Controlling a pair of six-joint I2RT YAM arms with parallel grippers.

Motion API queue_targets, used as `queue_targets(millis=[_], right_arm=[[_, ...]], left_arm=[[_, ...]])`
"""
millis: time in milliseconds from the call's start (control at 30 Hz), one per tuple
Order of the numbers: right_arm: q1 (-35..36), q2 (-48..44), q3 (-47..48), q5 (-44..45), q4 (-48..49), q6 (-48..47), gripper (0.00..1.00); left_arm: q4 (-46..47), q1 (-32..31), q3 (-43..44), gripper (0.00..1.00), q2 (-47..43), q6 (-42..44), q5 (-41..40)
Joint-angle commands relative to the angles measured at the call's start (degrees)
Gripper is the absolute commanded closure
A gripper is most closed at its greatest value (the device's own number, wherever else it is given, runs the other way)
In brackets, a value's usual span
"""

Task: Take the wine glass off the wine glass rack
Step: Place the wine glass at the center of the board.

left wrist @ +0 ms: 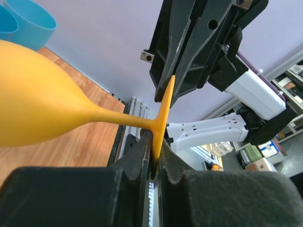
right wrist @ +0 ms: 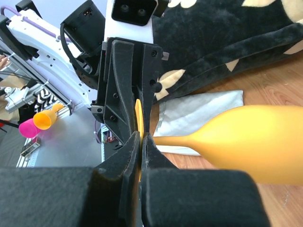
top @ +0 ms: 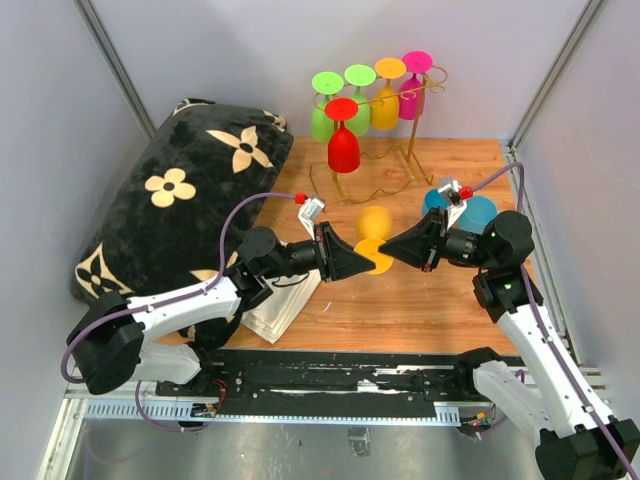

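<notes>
Right end effector [right wrist: 140, 137] clamps wine glass [right wrist: 255, 142] foot, off rack [top: 438, 78]. Left end effector [left wrist: 155, 140] narrow on same foot, grip unclear. I read handover; next, one releases.

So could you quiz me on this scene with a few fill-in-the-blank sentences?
1. The wine glass between the left gripper and the right gripper is coloured ___.
2. On the wine glass rack hang ___ glasses.
3. The pillow on the left is ___ with pale flowers.
4. The cups beside the right gripper are ___.

Missing words: yellow; five; black; blue.
</notes>
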Motion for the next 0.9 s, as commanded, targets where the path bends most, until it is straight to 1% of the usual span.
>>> queue_targets(millis=[0,33,167,233,300,333,367,433,467,500,533,567,667,733,767,800,867], right_arm=[[1.19,-2.18,0.94,-1.86,-3.05,-5.07,0.97],[1.27,-2.53,1.15,-0.84,-4.63,-6.03,0.93],[1.21,-3.93,2.85,5.27,-11.32,-9.52,0.71],[1.28,-4.26,4.55,10.60,-16.80,-11.97,0.66],[1.28,-4.62,6.06,16.33,-21.21,-13.66,0.55],[1.19,-4.68,6.62,19.74,-22.84,-14.09,0.46],[1.12,-4.89,7.02,23.54,-24.44,-14.15,0.40],[1.14,-5.12,7.71,33.96,-27.95,-12.79,0.30],[0.96,-4.97,7.94,37.77,-29.53,-11.81,0.27],[0.64,-4.29,8.03,39.17,-30.35,-11.02,0.26],[0.14,-3.35,8.17,37.98,-30.79,-10.41,0.26],[-0.46,-1.94,8.33,34.06,-30.63,-9.95,0.25],[-1.06,3.68,8.99,17.01,-27.12,-7.87,0.21],[-0.97,6.76,8.98,5.46,-22.37,-4.46,0.21],[-0.72,7.82,8.70,1.46,-19.68,-2.77,0.21],[-0.32,8.36,8.22,-1.36,-17.17,-1.66,0.21],[0.63,8.22,7.47,-1.81,-15.84,-2.09,0.19]], left_arm=[[3.07,-0.14,-0.34,0.96,0.80,-0.22,1.03],[2.83,-0.12,-0.57,0.99,0.52,0.40,1.20],[-0.32,-0.48,-1.51,1.00,-1.95,5.81,0.63],[-4.17,-1.37,-2.36,0.99,-4.56,12.22,-0.80],[-7.85,-3.34,-4.27,0.99,-7.67,20.92,-3.19],[-8.94,-4.76,-5.77,0.99,-9.39,26.43,-4.49],[-9.38,-6.42,-7.82,1.00,-11.22,31.58,-5.45],[-8.75,-9.15,-13.05,0.99,-14.92,41.29,-5.38],[-8.29,-10.03,-15.14,0.99,-16.74,44.71,-4.67],[-7.42,-10.41,-16.86,1.00,-18.41,46.57,-3.77],[-6.30,-10.56,-18.43,0.99,-19.96,47.59,-2.77],[-5.41,-10.59,-19.89,0.99,-21.40,48.86,-1.60],[-5.11,-10.59,-22.77,1.00,-25.17,53.51,1.78],[-6.32,-10.66,-23.66,1.00,-26.91,54.75,2.07],[-7.02,-10.66,-23.78,1.00,-27.51,55.04,2.11],[-7.65,-10.65,-23.88,0.99,-27.83,55.22,2.57],[-8.34,-10.60,-23.93,1.00,-28.18,55.56,4.55]])
